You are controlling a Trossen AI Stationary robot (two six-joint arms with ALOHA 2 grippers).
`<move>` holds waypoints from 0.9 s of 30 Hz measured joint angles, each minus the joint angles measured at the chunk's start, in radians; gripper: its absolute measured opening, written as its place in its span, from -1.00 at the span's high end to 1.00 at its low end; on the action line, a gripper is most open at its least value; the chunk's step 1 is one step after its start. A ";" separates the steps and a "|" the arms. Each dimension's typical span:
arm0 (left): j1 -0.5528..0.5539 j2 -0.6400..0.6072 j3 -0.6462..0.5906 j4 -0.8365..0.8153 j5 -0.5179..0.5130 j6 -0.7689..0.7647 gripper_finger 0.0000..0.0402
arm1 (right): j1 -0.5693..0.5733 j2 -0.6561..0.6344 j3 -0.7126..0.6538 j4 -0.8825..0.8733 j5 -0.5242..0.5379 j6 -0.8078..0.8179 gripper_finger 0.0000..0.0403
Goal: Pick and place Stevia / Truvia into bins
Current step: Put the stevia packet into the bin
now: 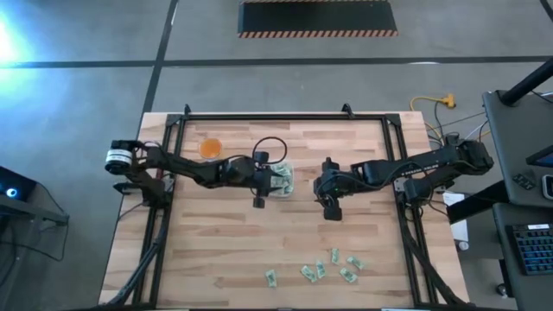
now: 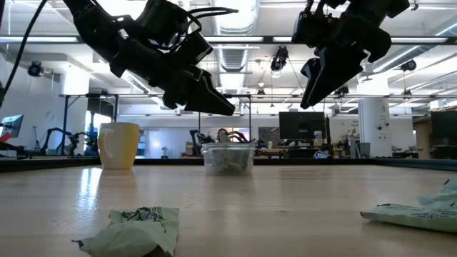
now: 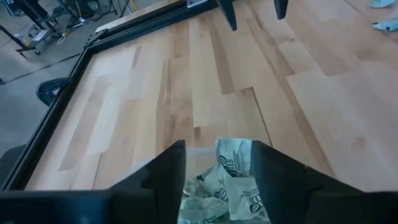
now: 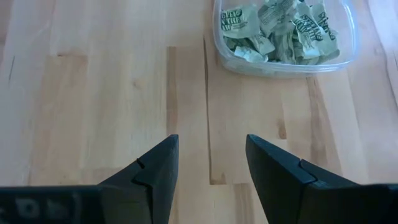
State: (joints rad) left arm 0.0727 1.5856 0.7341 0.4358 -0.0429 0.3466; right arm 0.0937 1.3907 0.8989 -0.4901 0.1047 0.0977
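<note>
The clear plastic container point(image 1: 288, 181) stands mid-table on its base, filled with several pale green and white sachets point(image 4: 283, 28). My left gripper point(image 3: 217, 162) hovers open just above the container's left side point(image 2: 214, 103); the crumpled sachets point(image 3: 233, 180) in the bin show between its fingers, touching neither. My right gripper point(image 4: 211, 149) hangs open in the air over bare wood to the container's right point(image 1: 320, 186), pointing toward it. Several loose sachets point(image 1: 320, 269) lie flat near the table's near edge; two of them point(image 2: 136, 228) point(image 2: 414, 210) show close in the low view.
A small orange cup point(image 1: 210, 147) stands upright left of and beyond the container point(image 2: 228, 158). A black metal frame point(image 1: 276, 118) borders the table. Bare wood lies between the container and the loose sachets.
</note>
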 joint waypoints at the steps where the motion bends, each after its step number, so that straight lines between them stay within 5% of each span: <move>1: 0.000 -0.001 0.000 -0.001 0.000 -0.001 0.14 | 0.000 0.000 -0.001 0.000 0.000 0.004 0.12; 11: -0.053 -0.052 -0.004 -0.230 0.039 -0.148 0.01 | 0.039 -0.001 -0.084 0.010 -0.240 0.121 0.12; 21: -0.140 -0.056 -0.006 -0.312 0.042 -0.183 0.01 | 0.160 -0.005 -0.153 0.016 -0.318 0.487 0.12; 27: -0.147 -0.056 -0.007 -0.308 0.041 -0.175 0.01 | 0.333 -0.006 -0.153 0.075 -0.235 0.621 0.12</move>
State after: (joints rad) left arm -0.0742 1.5295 0.7273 0.1276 -0.0017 0.1712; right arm 0.4264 1.3849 0.7460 -0.4149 -0.1307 0.7192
